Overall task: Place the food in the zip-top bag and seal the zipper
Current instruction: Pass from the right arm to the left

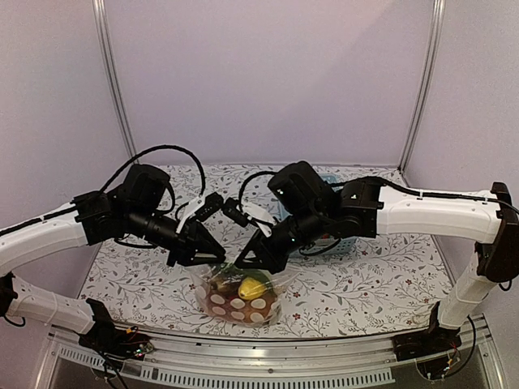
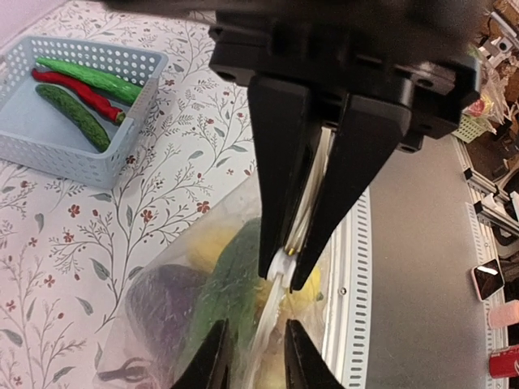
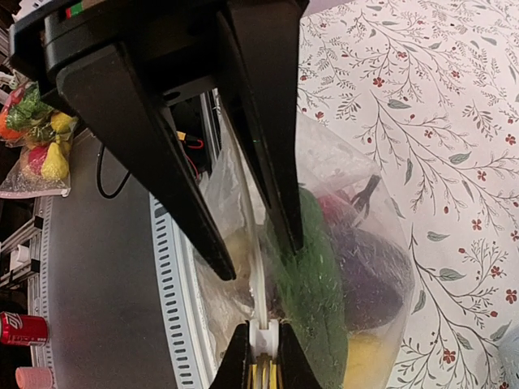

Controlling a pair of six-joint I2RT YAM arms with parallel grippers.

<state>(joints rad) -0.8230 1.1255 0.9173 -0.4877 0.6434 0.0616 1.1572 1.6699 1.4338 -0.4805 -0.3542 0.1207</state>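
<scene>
Zip-top bag (image 1: 239, 297) sits near the table's (image 1: 365, 284) front edge, right gripper pinching its zipper (image 3: 258, 300), left closing around it: left gripper (image 2: 282, 266) and right gripper (image 3: 258, 258) nearly closed; no writing readable; basket (image 2: 122, 150) behind holds cucumbers (image 2: 73, 113), chili (image 2: 81, 93)

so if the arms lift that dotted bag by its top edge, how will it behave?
The bag looks like thin, crumpled film, so it will probably sag and swing. The lemon and other pieces sit low inside, so it is likely bottom-heavy. The strip looks narrow and could slip.
</scene>
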